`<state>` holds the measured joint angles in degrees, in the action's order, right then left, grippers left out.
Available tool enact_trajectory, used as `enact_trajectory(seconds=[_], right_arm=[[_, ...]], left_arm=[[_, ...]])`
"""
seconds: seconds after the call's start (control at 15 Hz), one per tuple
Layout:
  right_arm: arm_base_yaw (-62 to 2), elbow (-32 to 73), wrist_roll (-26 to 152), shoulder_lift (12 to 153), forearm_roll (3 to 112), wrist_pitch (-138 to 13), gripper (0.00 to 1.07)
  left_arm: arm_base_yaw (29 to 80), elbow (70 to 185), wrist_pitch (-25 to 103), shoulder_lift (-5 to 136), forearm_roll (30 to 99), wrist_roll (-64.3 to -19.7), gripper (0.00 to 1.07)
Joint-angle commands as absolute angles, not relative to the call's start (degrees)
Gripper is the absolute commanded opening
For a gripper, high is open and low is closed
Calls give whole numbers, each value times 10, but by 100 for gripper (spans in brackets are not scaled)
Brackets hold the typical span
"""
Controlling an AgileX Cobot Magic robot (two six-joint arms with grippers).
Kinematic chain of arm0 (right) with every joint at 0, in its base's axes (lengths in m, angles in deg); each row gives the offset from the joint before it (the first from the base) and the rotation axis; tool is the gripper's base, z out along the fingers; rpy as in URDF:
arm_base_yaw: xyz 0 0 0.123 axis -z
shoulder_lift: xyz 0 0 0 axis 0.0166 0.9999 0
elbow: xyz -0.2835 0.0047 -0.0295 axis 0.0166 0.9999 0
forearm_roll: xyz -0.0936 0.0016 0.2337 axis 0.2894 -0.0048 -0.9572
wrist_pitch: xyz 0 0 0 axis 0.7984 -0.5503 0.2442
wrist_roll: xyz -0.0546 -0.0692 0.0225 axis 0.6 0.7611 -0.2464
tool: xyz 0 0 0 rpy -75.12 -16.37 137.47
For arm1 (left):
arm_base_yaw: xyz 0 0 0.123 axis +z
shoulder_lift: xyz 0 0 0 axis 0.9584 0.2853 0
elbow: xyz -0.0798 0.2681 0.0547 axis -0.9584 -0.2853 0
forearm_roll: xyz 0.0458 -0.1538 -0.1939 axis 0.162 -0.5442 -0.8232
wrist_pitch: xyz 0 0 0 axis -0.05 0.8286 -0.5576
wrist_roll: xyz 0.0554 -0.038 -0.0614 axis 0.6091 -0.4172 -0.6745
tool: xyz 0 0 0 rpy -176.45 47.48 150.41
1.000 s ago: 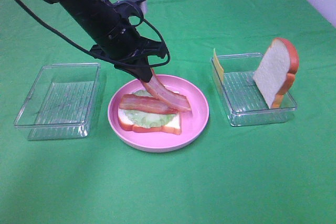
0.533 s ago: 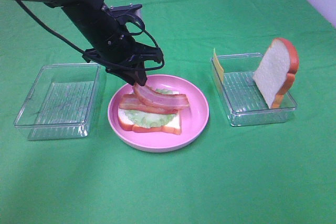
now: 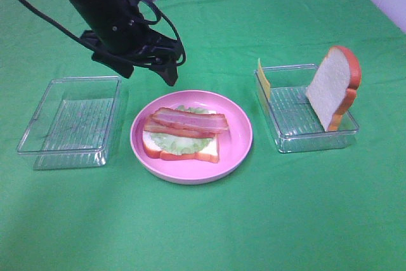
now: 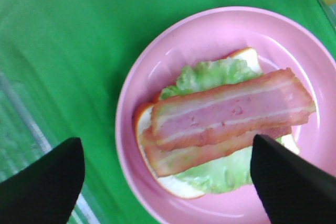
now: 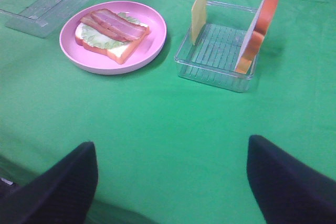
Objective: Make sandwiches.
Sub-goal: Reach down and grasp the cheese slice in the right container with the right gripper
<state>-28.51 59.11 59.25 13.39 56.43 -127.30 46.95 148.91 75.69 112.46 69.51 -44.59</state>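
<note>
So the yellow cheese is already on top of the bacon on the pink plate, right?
No. The yellow cheese is not on the bacon yet. It stands on edge in the clear tray to the right of the pink plate, as the exterior high view shows. The bacon does lie on that plate.

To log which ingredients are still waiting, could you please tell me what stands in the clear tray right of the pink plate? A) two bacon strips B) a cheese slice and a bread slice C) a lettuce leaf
B: the cheese slice and the bread slice stand at opposite ends of the tray; the bacon strips lie over the lettuce on the pink plate.
</note>
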Motion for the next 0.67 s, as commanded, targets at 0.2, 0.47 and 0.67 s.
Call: enact_trajectory(seconds=[0.2, 0.47, 0.67], right_arm=[[-283, 593, 597, 130, 565, -1268, 75], [-283, 593, 597, 130, 565, -1268, 75], [-283, 593, 596, 130, 565, -1268, 75]], left_arm=[[468, 1491, 854, 1003, 787, -452, 82], [468, 1491, 985, 877, 803, -450, 82], [468, 1482, 1020, 826, 802, -451, 82]])
